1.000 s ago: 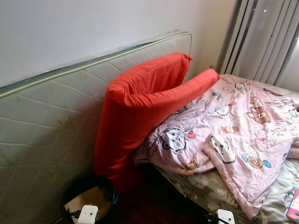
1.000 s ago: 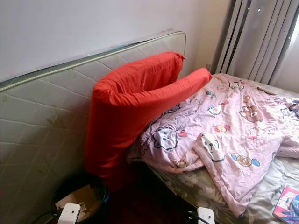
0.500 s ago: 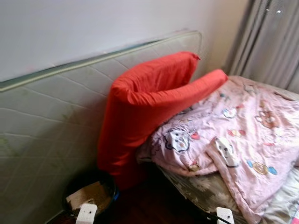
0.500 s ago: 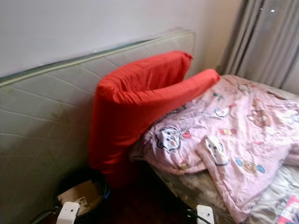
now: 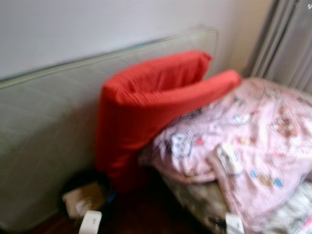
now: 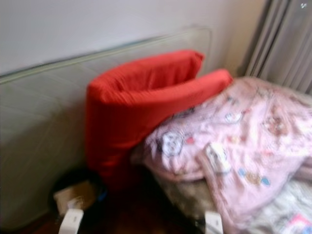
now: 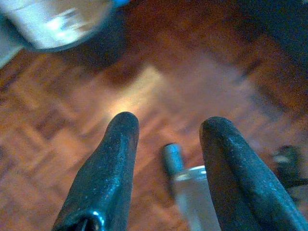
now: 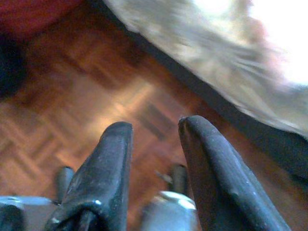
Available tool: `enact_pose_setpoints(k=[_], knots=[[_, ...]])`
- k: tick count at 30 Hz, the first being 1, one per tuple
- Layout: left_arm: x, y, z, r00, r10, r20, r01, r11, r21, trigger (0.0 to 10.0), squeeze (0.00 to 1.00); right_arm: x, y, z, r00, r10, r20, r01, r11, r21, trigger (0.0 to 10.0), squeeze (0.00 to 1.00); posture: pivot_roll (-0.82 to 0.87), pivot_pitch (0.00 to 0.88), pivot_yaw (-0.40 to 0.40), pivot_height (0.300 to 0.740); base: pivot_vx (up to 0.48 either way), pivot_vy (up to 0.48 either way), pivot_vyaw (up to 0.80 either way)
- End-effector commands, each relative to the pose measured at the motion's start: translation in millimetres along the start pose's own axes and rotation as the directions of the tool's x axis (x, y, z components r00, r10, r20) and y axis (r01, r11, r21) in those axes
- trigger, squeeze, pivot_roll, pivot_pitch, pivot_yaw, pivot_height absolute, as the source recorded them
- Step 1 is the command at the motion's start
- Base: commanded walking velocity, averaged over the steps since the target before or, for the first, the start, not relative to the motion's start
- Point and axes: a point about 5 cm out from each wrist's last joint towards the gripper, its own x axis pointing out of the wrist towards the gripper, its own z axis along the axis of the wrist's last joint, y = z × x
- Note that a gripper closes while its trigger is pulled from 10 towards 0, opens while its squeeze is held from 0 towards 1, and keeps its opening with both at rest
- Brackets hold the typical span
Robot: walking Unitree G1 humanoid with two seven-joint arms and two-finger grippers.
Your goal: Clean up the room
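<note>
no readable text, labels or numbers, views blurred

We see a pale green quilted mattress (image 5: 44,126) standing on its long edge against the white wall (image 5: 97,24). A long red fabric cushion (image 5: 141,107), bent into a U, leans against the mattress, and one of its ends lies along the top of a pink quilt printed with cartoon animals (image 5: 253,131). The quilt is rumpled over a bed with a grey flowered sheet (image 6: 185,192). At the foot of the cushion we make out a dark round bin (image 5: 80,187) holding a piece of cardboard; the blur hides more. Grey pleated curtains (image 5: 292,44) hang behind the bed. The floor is reddish-brown wooden parquet (image 7: 62,115).
</note>
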Motion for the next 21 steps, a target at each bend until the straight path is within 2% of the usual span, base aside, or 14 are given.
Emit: enact_pose_setpoints(k=[1,15,21], knots=[[-2.0,6.8,-5.8,1.000,0.014,-0.022,-0.014,1.000,0.005,10.0,0.00,1.0,3.5,5.0,1.000,0.004,0.017,-0.004,1.000,0.010,10.0,0.00,0.03,0.000,-0.022,0.740,0.000,-0.274,0.00],[-2.6,8.5,-7.3,1.000,0.014,-0.026,-0.014,1.000,0.011,10.0,0.00,1.0,3.9,4.0,0.999,-0.022,0.035,0.021,0.999,0.031,10.0,0.00,0.03,0.000,-0.009,0.740,0.000,-0.275,0.00],[-3.1,9.7,-8.9,0.999,0.014,-0.031,-0.014,1.000,0.024,10.0,0.00,1.0,4.9,2.4,0.999,-0.025,0.039,0.024,0.999,0.036,10.0,0.00,0.03,0.000,0.001,0.740,0.000,-0.274,-0.65]])
